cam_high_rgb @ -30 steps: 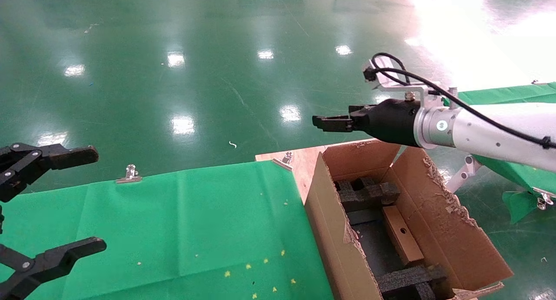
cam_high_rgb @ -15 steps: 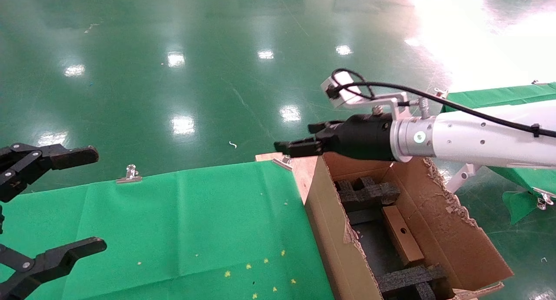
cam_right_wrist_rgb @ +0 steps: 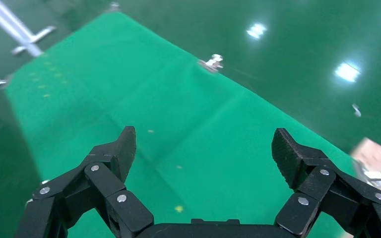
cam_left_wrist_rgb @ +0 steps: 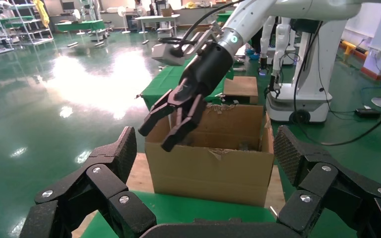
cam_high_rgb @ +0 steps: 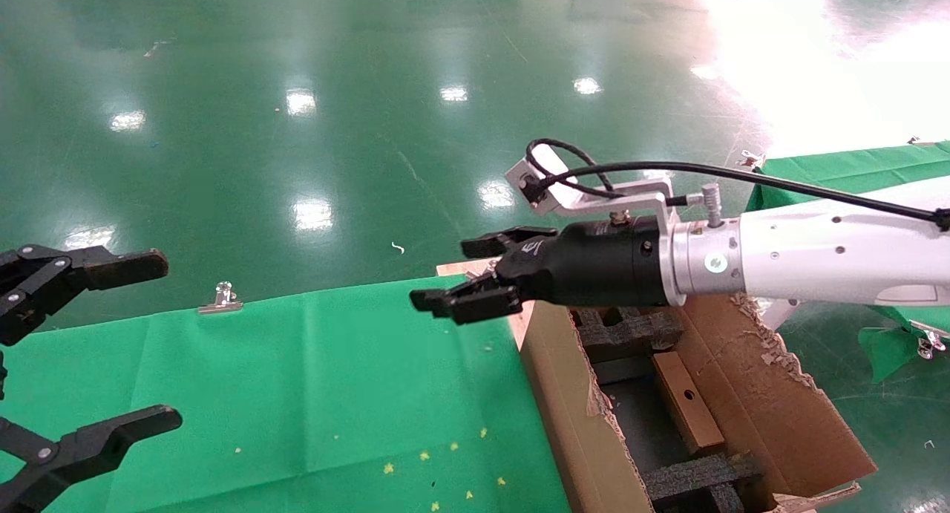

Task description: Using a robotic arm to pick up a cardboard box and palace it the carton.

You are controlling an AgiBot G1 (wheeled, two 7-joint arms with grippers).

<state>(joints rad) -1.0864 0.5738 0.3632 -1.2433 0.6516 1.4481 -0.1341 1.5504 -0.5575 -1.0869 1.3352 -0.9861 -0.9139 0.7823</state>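
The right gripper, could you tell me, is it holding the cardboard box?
No, the right gripper is open and empty; the cardboard box lies in the carton.

Right hand (cam_high_rgb: 475,283) farther left.

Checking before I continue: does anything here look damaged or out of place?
Yes: the carton has ragged, torn flap edges. The cardboard box lies inside it between black foam blocks. The right gripper hangs open and empty over the green cloth.

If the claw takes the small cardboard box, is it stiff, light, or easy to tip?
The small cardboard box likely stays stiff: its edges look straight. Probably light, being plain thin cardboard. It lies long and flat inside the carton, so tipping seems unlikely.
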